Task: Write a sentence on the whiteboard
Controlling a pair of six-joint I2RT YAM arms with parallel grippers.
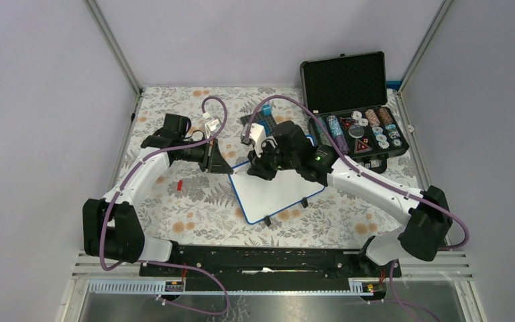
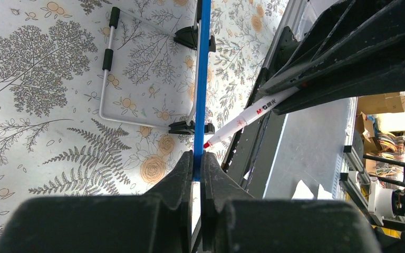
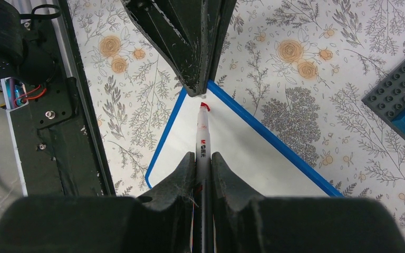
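The whiteboard [image 1: 278, 194], white with a thin blue rim, lies tilted on the floral table between the arms. My left gripper [image 1: 226, 165] is shut on its far-left corner; in the left wrist view the jaws [image 2: 196, 159] clamp the blue rim [image 2: 200, 79] edge-on. My right gripper [image 1: 263, 168] is shut on a white marker [image 3: 203, 142]. The marker's red tip [image 3: 204, 106] sits just over the board's face [image 3: 242, 153] near that clamped corner; whether it touches I cannot tell. The marker [image 2: 248, 117] also shows in the left wrist view, with its tip beside the rim.
An open black foam-lined case [image 1: 352, 100] with poker chips and small parts stands at the back right. A small red piece [image 1: 180, 184] lies left of the board. Grey and blue brick plates [image 3: 401, 100] lie behind the board. A wire stand [image 2: 105, 79] shows under the board.
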